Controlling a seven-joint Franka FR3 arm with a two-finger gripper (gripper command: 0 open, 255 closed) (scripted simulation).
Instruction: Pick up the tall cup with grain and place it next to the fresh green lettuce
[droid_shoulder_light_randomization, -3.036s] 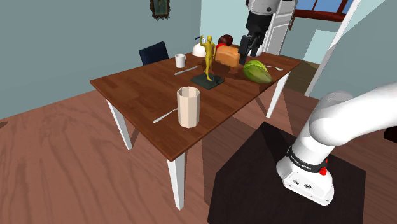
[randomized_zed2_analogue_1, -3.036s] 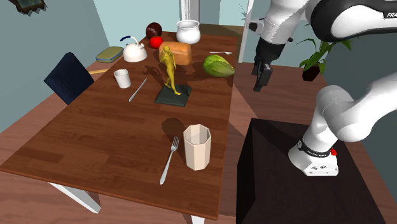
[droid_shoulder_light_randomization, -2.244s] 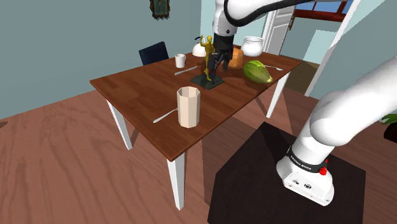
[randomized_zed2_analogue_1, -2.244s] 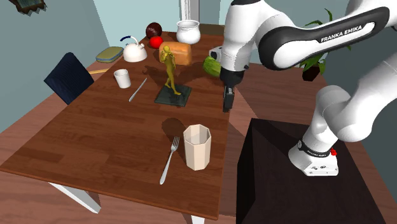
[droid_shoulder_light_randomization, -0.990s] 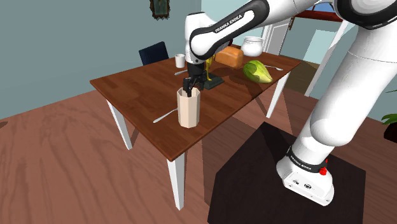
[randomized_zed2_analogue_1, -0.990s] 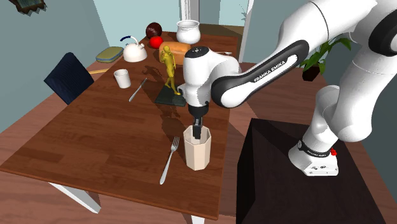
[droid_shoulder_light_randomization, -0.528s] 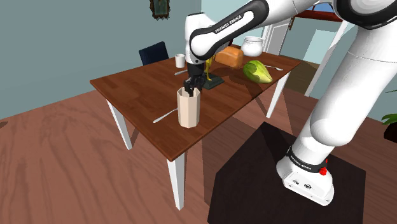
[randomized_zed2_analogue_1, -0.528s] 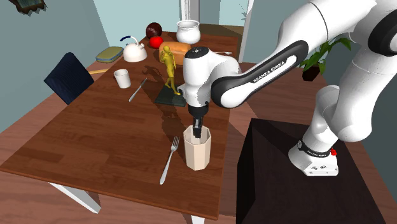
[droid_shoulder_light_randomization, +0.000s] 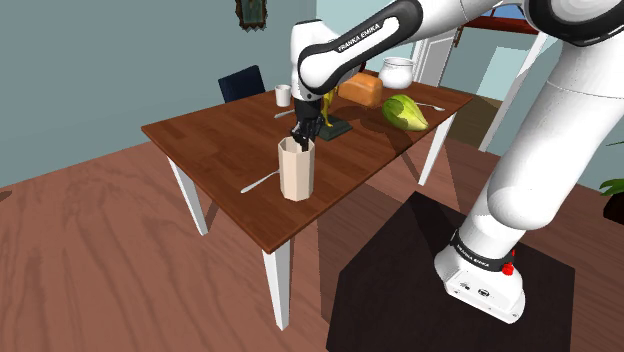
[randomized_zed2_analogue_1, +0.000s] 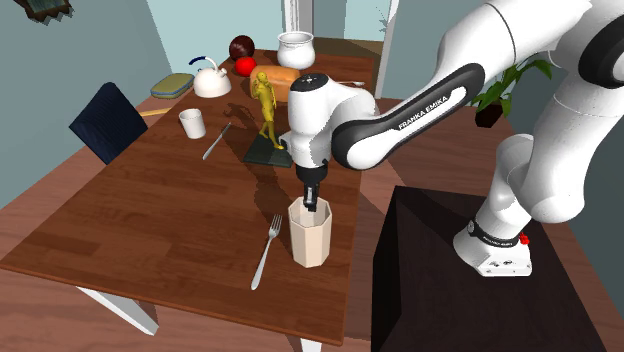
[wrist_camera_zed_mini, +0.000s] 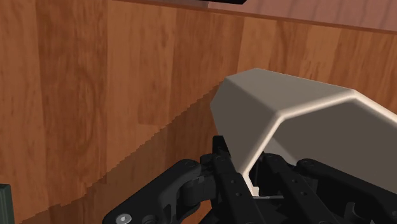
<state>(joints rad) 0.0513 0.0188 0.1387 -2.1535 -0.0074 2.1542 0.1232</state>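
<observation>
A tall beige faceted cup (droid_shoulder_light_randomization: 296, 172) stands upright near the table's front edge, close to the stand. The same cup (randomized_zed2_analogue_1: 310, 238) appears in the second exterior view. My gripper (droid_shoulder_light_randomization: 303, 143) comes straight down onto its rim on the side toward the statue. In the wrist view the gripper (wrist_camera_zed_mini: 251, 181) is shut on the wall of the cup (wrist_camera_zed_mini: 299, 108), one finger outside and one inside. From the second exterior view the gripper (randomized_zed2_analogue_1: 311, 203) dips into the cup's mouth. The green lettuce (droid_shoulder_light_randomization: 404, 111) lies at the table's far right end in the shoulder view.
A yellow figurine (randomized_zed2_analogue_1: 266, 105) on a dark base stands mid-table behind the cup. A fork (randomized_zed2_analogue_1: 267, 252) lies beside the cup. A white mug (randomized_zed2_analogue_1: 192, 123), a knife, a kettle (randomized_zed2_analogue_1: 211, 79), bread (droid_shoulder_light_randomization: 363, 88) and a white jar (droid_shoulder_light_randomization: 397, 72) sit farther back. A dark chair (randomized_zed2_analogue_1: 108, 121) stands at the table's side.
The fingers have closed from wide apart onto the cup's rim. The arm has stayed in place over the cup, and the cup has not moved.
</observation>
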